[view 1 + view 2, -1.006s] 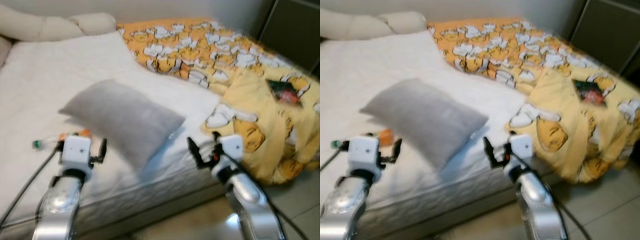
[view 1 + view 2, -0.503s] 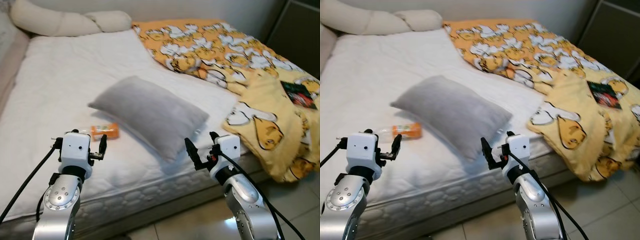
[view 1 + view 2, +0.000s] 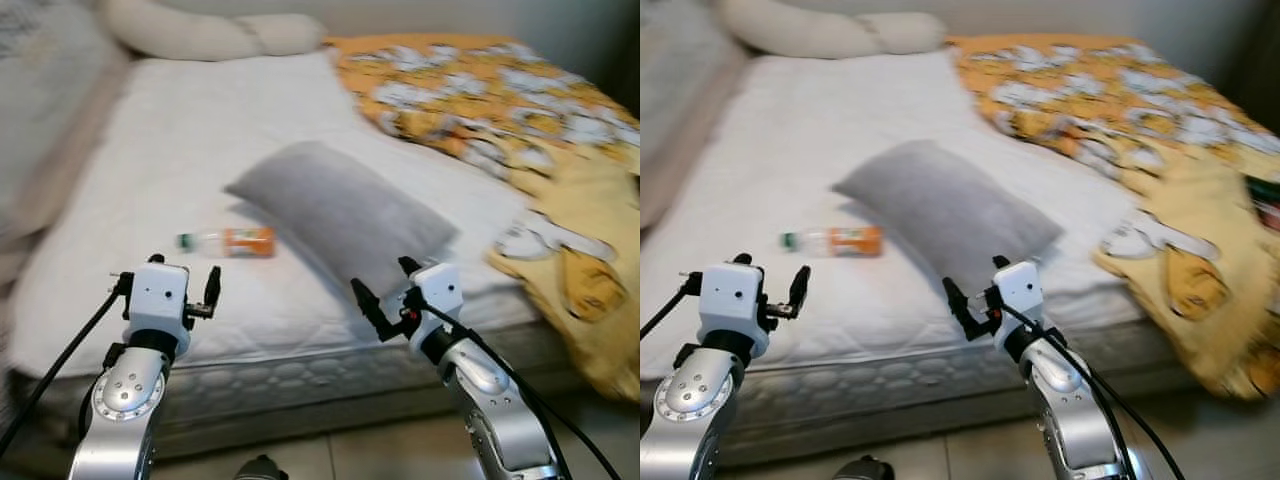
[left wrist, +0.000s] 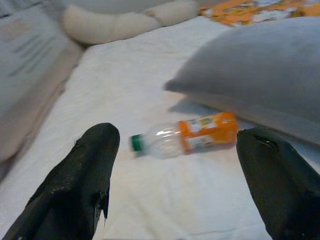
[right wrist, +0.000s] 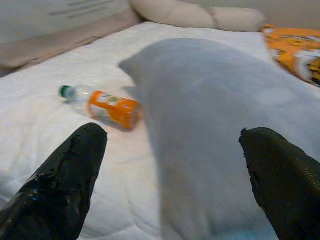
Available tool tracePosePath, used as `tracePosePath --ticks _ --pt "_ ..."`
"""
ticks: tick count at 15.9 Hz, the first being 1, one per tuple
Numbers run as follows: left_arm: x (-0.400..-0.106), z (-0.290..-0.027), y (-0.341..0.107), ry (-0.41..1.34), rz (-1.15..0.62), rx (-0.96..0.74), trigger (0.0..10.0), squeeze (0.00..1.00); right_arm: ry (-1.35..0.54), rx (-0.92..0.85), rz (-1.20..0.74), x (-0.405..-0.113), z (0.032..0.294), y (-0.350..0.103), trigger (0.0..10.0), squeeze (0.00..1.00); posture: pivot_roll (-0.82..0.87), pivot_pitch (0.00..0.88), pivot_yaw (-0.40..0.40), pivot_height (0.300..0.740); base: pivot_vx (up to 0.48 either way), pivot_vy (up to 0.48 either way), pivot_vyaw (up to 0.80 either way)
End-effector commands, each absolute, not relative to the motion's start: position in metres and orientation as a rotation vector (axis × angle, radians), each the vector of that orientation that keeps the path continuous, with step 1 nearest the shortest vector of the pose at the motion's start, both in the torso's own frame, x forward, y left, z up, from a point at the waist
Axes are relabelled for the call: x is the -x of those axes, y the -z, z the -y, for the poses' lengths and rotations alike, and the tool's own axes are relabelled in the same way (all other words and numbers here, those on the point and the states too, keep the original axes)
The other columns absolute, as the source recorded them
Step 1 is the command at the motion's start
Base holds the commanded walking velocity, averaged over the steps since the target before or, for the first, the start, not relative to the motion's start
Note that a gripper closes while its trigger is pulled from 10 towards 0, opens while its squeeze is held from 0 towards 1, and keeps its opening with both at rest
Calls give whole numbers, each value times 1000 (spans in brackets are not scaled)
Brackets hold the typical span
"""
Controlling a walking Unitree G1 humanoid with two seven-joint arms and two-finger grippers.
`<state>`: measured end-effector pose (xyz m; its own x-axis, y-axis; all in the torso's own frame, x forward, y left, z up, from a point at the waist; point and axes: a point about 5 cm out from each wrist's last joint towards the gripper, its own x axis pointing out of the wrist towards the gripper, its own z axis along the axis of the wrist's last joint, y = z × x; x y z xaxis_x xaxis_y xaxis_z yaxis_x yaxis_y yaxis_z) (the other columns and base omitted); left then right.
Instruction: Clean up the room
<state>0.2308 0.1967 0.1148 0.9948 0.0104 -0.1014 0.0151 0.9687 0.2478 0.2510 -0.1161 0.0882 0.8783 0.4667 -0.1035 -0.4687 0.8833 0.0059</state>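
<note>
Bottle (image 4: pixel 186 135) orange label unreadable, beside pillow (image 3: pixel 345 212); left gripper (image 4: pixel 182 200), right gripper (image 5: pixel 172 195) fingers apart.

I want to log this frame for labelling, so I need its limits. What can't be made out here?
- Bottle: label print unreadable in the left wrist view, too soft and small.
- Yellow blanket: pattern smeared by motion blur in the eye views, cut by the right edge.
- Grey pillow: near end hidden behind the right claw fingers, cut by the lower edge.
- Left claw: open, its fingertips cut off.
</note>
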Motion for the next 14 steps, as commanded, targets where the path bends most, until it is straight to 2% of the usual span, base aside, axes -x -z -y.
tracePosePath --ticks 1,14 --pt "-230 -195 -118 7 -90 -251 10000 0 -498 29 -105 -252 118 -86 10000 0 76 0 -15 740 0 0 800" --pt "-223 -190 -114 12 -102 -227 10000 0 -585 43 -127 -250 111 -78 10000 0 94 0 -35 740 0 0 800"
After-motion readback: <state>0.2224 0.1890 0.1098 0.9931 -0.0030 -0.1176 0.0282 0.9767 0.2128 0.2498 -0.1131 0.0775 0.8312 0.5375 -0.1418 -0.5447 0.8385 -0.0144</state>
